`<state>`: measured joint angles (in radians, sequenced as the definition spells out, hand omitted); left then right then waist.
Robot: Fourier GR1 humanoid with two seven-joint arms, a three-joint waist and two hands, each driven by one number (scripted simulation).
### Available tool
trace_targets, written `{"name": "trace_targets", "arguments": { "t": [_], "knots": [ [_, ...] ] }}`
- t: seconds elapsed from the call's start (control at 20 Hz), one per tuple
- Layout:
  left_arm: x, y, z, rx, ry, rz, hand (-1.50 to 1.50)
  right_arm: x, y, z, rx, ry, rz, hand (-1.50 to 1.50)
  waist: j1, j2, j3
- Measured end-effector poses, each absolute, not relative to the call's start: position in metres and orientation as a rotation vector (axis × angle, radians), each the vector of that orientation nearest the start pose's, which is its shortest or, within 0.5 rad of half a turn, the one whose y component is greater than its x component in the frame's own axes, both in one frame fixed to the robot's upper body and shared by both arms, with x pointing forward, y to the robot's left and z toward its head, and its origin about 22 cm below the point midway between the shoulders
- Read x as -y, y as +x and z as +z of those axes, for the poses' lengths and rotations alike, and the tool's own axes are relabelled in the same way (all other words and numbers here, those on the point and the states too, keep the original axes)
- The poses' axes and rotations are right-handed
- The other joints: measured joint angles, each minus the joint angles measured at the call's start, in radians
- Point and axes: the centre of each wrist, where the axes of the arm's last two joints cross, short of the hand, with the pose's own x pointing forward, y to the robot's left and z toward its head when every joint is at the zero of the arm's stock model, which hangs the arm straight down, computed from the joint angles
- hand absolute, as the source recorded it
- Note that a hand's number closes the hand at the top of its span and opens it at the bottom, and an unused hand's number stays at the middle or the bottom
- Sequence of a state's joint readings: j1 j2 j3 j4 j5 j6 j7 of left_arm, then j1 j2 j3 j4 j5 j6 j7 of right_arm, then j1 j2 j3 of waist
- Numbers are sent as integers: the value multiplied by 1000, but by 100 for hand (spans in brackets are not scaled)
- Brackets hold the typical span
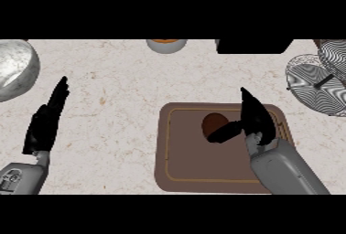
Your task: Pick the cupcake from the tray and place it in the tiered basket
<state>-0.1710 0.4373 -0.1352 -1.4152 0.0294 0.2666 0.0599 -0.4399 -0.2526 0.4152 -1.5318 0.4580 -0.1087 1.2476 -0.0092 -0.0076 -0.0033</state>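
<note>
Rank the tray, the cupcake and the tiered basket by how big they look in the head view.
1. tray
2. tiered basket, partly cut off at the edge, so its full extent is unsure
3. cupcake, partly hidden by the right hand

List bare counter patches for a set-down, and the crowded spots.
Free: the counter between the left hand and the tray, and the strip above the tray. Crowded: the right hand over the cupcake, and the tiered basket at right.
</note>
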Motion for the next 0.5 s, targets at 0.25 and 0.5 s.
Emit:
{"name": "trace_targets", "arguments": {
  "t": [0.25,0.5],
  "knots": [
    [-298,278,31,1524,435,-229,0,134,303,82,768,-704,491,-150,3,0,0],
    [-303,276,34,1523,434,-227,0,130,305,75,730,-699,482,-150,4,1,1]
  ]
}}
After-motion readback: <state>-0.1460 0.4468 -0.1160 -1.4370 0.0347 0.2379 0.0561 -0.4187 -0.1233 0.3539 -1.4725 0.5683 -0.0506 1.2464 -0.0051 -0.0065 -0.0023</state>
